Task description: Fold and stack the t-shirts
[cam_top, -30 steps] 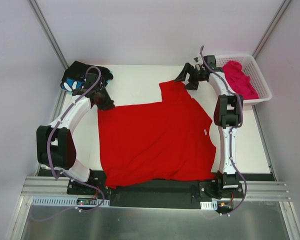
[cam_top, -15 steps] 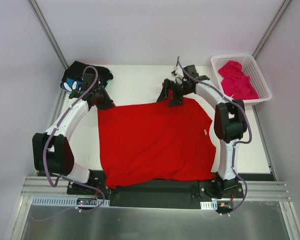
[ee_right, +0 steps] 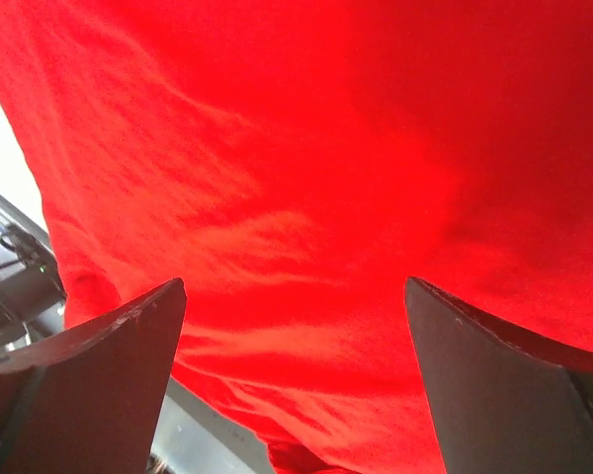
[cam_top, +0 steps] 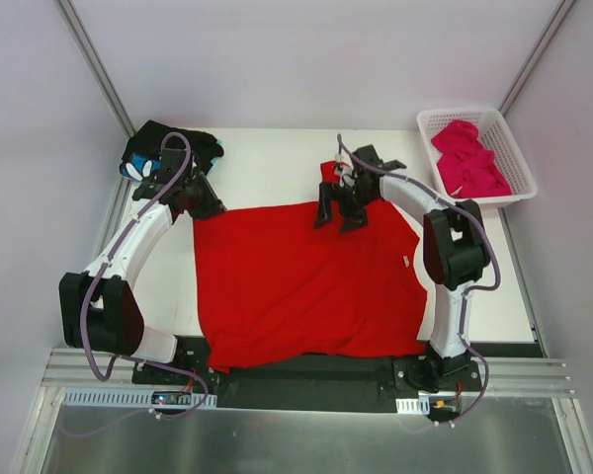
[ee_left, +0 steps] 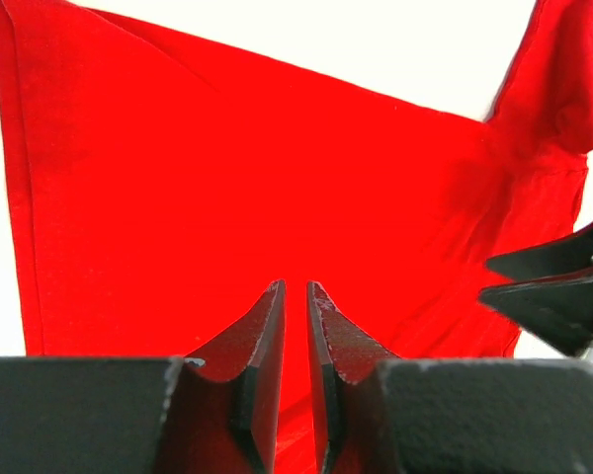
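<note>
A bright red t-shirt point(cam_top: 306, 276) lies spread over the middle of the table and fills both wrist views point(ee_left: 227, 178) point(ee_right: 306, 148). My left gripper point(cam_top: 200, 205) point(ee_left: 295, 288) sits at the shirt's far left corner, its jaws nearly together with nothing between them, above the cloth. Over the shirt's far edge hangs my right gripper point(cam_top: 338, 212) point(ee_right: 296, 326), wide open with nothing between its fingers; its dark fingers point(ee_left: 553, 291) also show in the left wrist view. A black flower-print t-shirt point(cam_top: 156, 148) is bunched at the far left. A magenta-pink t-shirt point(cam_top: 469, 158) lies in the basket.
The white lattice basket point(cam_top: 521, 176) stands at the far right corner of the table. White walls and metal posts close in the back and sides. The arms' bases and a metal rail point(cam_top: 306, 380) line the near edge.
My right arm has swung from beside the basket leftward and nearer, and now hangs over the red shirt's far edge. The left gripper has stayed at the shirt's corner.
</note>
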You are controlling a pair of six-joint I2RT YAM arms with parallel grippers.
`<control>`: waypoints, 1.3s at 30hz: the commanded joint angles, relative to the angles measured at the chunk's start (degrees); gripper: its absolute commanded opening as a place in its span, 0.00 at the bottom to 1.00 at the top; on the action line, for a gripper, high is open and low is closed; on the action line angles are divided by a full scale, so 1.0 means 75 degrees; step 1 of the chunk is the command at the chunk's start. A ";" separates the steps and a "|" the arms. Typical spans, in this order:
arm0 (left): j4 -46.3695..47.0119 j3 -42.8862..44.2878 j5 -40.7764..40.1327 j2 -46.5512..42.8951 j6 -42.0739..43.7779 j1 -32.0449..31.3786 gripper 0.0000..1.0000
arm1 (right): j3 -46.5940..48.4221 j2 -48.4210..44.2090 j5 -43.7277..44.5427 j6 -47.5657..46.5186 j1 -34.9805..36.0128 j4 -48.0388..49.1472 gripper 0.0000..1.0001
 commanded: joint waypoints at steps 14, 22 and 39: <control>-0.0205 0.0227 0.0067 -0.0105 0.0125 -0.0004 0.13 | 0.4958 0.1512 0.0278 -0.0777 -0.2040 -0.1209 0.96; -0.0334 0.0333 0.0020 -0.0023 0.0195 -0.0004 0.13 | 0.5262 0.2776 -0.0190 -0.0554 -0.2311 -0.0822 0.96; -0.0557 0.0403 0.0020 0.0059 0.0301 -0.0004 0.13 | 0.5813 0.3587 -0.1022 0.0242 -0.2288 0.0209 0.97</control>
